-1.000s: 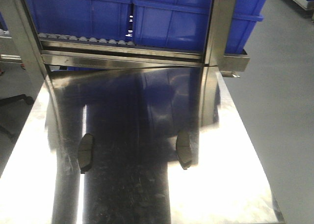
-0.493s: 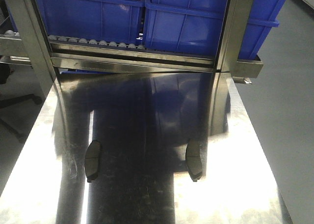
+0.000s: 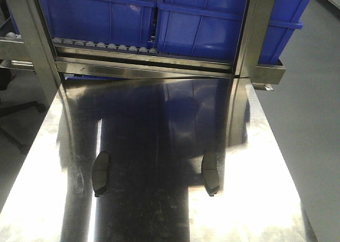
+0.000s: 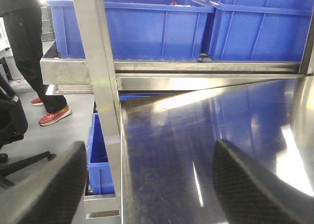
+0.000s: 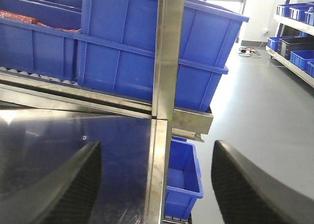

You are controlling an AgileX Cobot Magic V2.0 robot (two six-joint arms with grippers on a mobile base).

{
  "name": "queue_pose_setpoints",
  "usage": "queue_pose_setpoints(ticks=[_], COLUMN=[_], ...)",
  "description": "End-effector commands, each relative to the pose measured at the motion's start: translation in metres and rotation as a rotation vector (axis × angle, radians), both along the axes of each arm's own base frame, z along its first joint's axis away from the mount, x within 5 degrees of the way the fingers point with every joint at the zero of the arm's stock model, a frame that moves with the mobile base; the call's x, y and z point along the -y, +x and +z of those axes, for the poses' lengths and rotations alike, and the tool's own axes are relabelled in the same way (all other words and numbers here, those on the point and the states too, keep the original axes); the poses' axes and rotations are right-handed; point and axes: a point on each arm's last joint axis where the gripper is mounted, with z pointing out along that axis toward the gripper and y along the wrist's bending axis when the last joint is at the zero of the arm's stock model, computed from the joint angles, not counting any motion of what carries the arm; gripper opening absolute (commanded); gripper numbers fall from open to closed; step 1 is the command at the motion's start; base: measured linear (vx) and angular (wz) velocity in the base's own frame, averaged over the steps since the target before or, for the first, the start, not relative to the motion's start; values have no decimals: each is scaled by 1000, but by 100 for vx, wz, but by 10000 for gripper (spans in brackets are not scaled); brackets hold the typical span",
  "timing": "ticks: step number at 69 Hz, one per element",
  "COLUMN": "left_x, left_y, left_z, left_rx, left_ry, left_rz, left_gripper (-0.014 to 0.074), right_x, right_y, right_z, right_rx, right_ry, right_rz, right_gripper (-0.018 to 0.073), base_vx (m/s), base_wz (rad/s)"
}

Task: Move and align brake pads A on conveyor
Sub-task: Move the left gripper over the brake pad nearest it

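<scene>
Two brake pads lie flat on the shiny steel table in the front view: one on the left, one on the right, both lengthwise and roughly level with each other. The conveyor is just behind the table. Neither gripper shows in the front view. In the left wrist view my left gripper stands open over the table's left edge, nothing between its dark fingers. In the right wrist view my right gripper is open over the table's right edge, also holding nothing.
Blue bins sit on a roller rack behind the table, between steel uprights. Lower blue bins stand beside the table. A person's legs and a chair base are at the left.
The front view shifted between one second and half a second ago, so the pads and rack sit slightly further right in the frame. Nothing has moved since; both pads lie where they were.
</scene>
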Motion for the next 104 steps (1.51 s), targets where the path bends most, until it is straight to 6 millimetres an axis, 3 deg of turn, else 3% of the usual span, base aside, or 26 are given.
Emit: queue_pose_setpoints(ticks=[1,53,62,69,81,95,104], left_x=[1,1,1,3,7,13,16], left_y=[1,1,6,22,68,127,162], left_z=[14,13,21,31,35,13,-2], left_rx=[82,77,29,-97,-396,-764,-906], left_ry=[-18,-20,-69,-128,-127,-83,-69], left_rz=[-6,-6,3,20,51,80,91], left_gripper=[524,524,524,524,524,524,524], right_x=[-1,-1,-1,-1,-1,-1,-1], right_y=[1,1,1,1,1,1,1], right_z=[14,14,14,14,14,14,14], right_rx=[85,85,85,85,85,85,85], right_ry=[-9,-9,-9,-9,-9,-9,-9], right_rz=[6,6,6,6,6,6,6], right_gripper=[473,473,473,473,473,473,473], base_vx=[0,0,0,0,0,0,0], base_wz=[0,0,0,0,0,0,0])
